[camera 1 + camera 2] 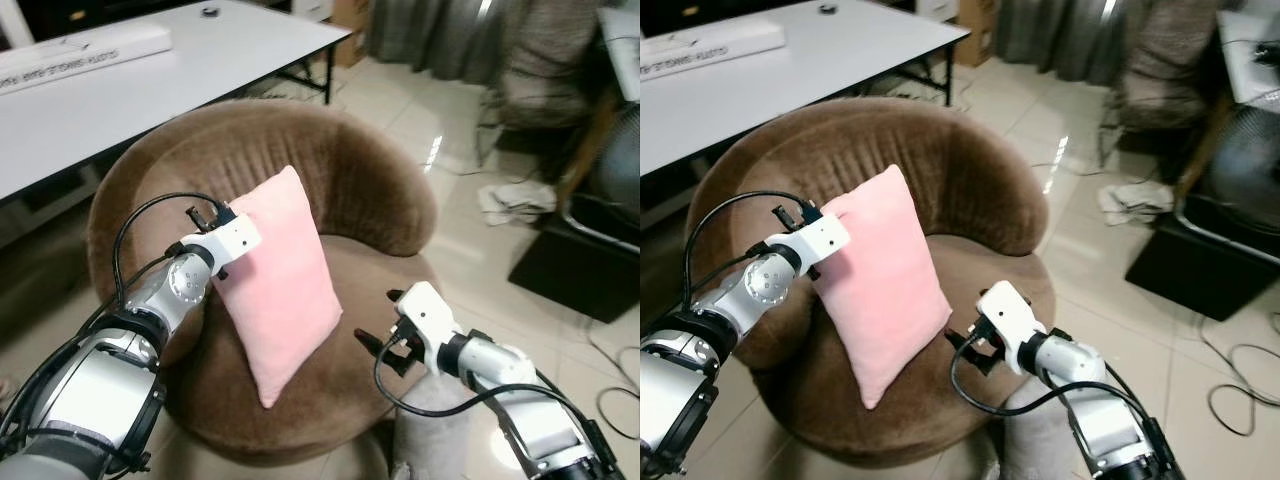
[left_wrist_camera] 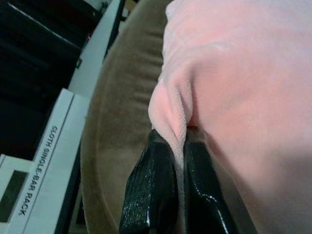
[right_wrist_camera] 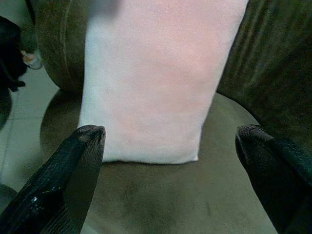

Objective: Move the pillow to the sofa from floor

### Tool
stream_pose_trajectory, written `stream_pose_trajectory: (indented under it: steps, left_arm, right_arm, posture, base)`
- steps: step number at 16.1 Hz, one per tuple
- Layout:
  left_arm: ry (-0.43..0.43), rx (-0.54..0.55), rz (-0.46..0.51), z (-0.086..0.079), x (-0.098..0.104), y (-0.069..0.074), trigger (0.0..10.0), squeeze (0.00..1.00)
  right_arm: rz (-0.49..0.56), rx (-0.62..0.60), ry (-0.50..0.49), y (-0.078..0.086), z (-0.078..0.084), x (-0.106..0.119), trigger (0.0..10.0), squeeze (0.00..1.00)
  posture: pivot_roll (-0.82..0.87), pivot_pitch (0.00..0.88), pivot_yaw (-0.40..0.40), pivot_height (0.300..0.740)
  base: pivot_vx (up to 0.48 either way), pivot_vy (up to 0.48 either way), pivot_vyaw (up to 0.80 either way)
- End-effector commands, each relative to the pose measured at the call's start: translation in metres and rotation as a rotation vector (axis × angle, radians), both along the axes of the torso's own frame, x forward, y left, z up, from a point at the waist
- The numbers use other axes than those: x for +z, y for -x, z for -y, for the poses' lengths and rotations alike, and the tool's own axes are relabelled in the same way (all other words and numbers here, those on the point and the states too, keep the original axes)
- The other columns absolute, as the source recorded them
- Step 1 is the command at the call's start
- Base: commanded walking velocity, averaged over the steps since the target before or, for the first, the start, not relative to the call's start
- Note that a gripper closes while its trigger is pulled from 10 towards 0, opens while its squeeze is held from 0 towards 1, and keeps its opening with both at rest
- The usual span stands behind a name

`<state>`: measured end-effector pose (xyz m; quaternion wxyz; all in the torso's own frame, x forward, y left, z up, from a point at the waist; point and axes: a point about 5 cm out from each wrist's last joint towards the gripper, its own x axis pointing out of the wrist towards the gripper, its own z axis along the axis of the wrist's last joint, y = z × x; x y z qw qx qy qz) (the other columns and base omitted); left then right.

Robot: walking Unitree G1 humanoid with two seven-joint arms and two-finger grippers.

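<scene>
- The left end effector [image 2: 180, 146] is partly in front of the pink pillow [image 1: 280, 280] — its fingers pinch the pillow's upper edge.
- The pillow stands tilted on the brown sofa [image 1: 370, 190] seat.
- The right end effector [image 3: 170, 146] — fingers spread wide — hovers just in front of the pillow.

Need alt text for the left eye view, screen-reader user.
The left gripper pinches the upper edge of a pink square fabric pillow, holding it upright over the seat of a round brown velvet sofa chair. The right gripper hovers open beside the pillow's lower corner, and a white table stands behind.
</scene>
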<state>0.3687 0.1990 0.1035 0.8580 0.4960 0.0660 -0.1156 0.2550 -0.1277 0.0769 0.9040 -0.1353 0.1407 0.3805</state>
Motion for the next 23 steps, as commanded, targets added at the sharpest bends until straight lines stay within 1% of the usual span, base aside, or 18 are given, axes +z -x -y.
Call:
stream_pose_trajectory:
  steps: [1,3,4,5,8,12,13,14,15,16,17,18,19,20,21,22,23]
  left_arm:
    - [-0.031,-0.029,0.058,0.006,0.012,-0.006,10.0,0.0]
    - [-0.043,-0.054,0.065,0.013,0.01,-0.006,10.0,0.0]
    - [-0.033,-0.056,0.063,0.015,0.01,-0.006,10.0,0.96]
    - [-0.027,-0.061,0.059,0.017,0.01,-0.006,10.0,1.0]
    - [-0.033,-0.054,0.053,0.015,0.01,-0.007,10.0,1.0]
    - [-0.042,-0.027,0.046,0.003,0.01,-0.005,10.0,1.0]
    - [-0.024,-0.012,0.05,0.001,0.012,-0.006,10.0,1.0]
    - [0.058,0.015,0.04,-0.002,0.014,-0.006,10.0,1.0]
    - [0.266,0.039,-0.013,0.002,0.015,-0.008,10.0,1.0]
    - [0.513,0.03,-0.062,0.01,0.017,-0.009,10.0,0.0]
    - [0.664,-0.011,-0.065,0.019,0.021,-0.01,10.0,0.0]
    - [0.709,-0.037,-0.051,0.023,0.024,-0.009,10.0,0.0]
    - [0.767,-0.072,-0.013,0.032,0.022,-0.002,10.0,0.0]
    - [0.79,-0.059,-0.016,0.035,0.015,0.007,10.0,0.0]
    - [0.793,-0.057,-0.023,0.037,0.009,0.017,10.0,0.0]
    - [0.766,-0.069,-0.025,0.038,0.003,0.028,10.0,0.0]
    - [0.758,-0.075,-0.031,0.039,-0.001,0.046,10.0,0.0]
  right_arm:
    - [-0.011,-0.019,-0.019,0.003,0.001,0.001,10.0,0.0]
    - [-0.011,-0.034,-0.027,0.006,0.0,0.0,10.0,0.0]
    - [-0.005,-0.041,-0.025,0.007,0.0,0.001,10.0,0.0]
    - [-0.002,-0.051,-0.025,0.008,0.0,0.0,10.0,0.0]
    - [-0.002,-0.071,-0.024,0.007,0.001,0.0,10.0,0.0]
    - [0.007,-0.077,-0.027,0.0,-0.003,-0.001,10.0,0.0]
    - [0.011,-0.079,-0.028,-0.002,-0.003,-0.001,10.0,0.0]
    - [0.016,-0.098,-0.035,-0.005,-0.003,0.0,10.0,0.0]
    - [0.021,-0.149,-0.042,-0.011,0.0,-0.001,10.0,0.0]
    - [0.025,-0.223,-0.042,-0.017,0.004,-0.001,10.0,0.0]
    - [0.014,-0.325,-0.047,-0.022,0.01,-0.003,10.0,0.0]
    - [0.006,-0.377,-0.064,-0.024,0.014,-0.004,10.0,0.0]
    - [-0.017,-0.479,-0.133,-0.026,0.019,-0.004,10.0,0.0]
    - [-0.007,-0.487,-0.153,-0.025,0.017,-0.002,10.0,0.0]
    - [0.001,-0.48,-0.156,-0.024,0.016,0.0,10.0,0.0]
    - [0.0,-0.495,-0.157,-0.022,0.017,0.0,10.0,0.0]
    - [-0.019,-0.546,-0.194,-0.015,0.024,-0.001,10.0,0.0]
  posture:
    - [-0.04,0.0,-0.037,0.74]
    - [-0.05,0.0,-0.034,0.74]
    - [-0.05,0.0,-0.03,0.74]
    - [-0.06,0.0,-0.025,0.74]
    - [-0.05,0.0,-0.02,0.74]
    - [-0.02,0.0,-0.027,0.74]
    - [-0.01,0.0,-0.026,0.74]
    - [0.0,0.0,-0.023,0.74]
    - [0.02,0.0,-0.019,0.74]
    - [0.03,0.0,-0.015,0.74]
    - [0.04,0.0,-0.011,0.74]
    - [0.05,0.0,-0.007,0.74]
    - [0.08,0.0,0.007,0.74]
    - [0.08,0.0,0.022,0.74]
    - [0.09,0.0,0.025,0.74]
    - [0.11,0.0,0.034,0.74]
    - [0.11,0.0,0.037,0.74]
  base:
    - [0.0,0.0,0.0]
    - [0.0,0.0,0.0]
    - [0.0,0.0,0.0]
    - [0.0,0.0,0.0]
    - [0.0,0.0,0.0]
    - [0.0,0.0,0.0]
    - [0.0,0.0,0.0]
    - [0.0,0.0,0.0]
    - [0.0,0.0,0.0]
    - [0.0,0.0,0.0]
    - [0.0,0.0,0.0]
    - [0.0,0.0,0.0]
    - [0.0,0.0,0.0]
    - [0.0,0.0,0.0]
    - [0.0,0.0,0.0]
    - [0.0,0.0,0.0]
    - [0.0,0.0,0.0]
